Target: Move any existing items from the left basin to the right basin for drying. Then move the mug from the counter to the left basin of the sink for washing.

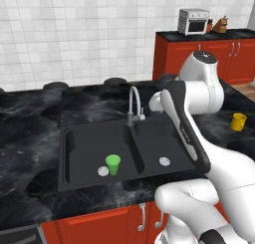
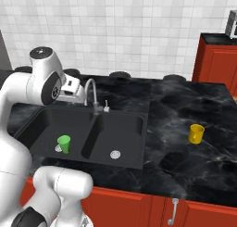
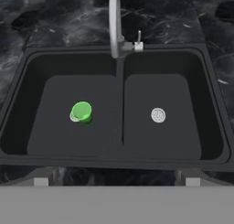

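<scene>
A small bright green cup [image 1: 113, 164] [image 2: 64, 143] [image 3: 82, 112] stands upright in the left basin [image 1: 84, 146] [image 3: 57, 95], right beside its silver drain. The right basin [image 1: 162, 138] [image 3: 180, 88] holds nothing but its drain [image 3: 158, 114]. The yellow mug [image 1: 238, 121] [image 2: 196, 134] stands on the black counter [image 2: 176, 110], well to the right of the sink. My gripper [image 3: 116, 181] hangs open high above the sink's middle, looking down on both basins, with nothing between its widely spread fingertips [image 3: 41, 181].
The curved silver faucet [image 1: 133, 103] [image 2: 90, 94] [image 3: 114, 22] rises behind the divider, close to my hand. Dark round stool seats line up behind the counter. A toaster oven [image 1: 193, 21] sits on a far red cabinet.
</scene>
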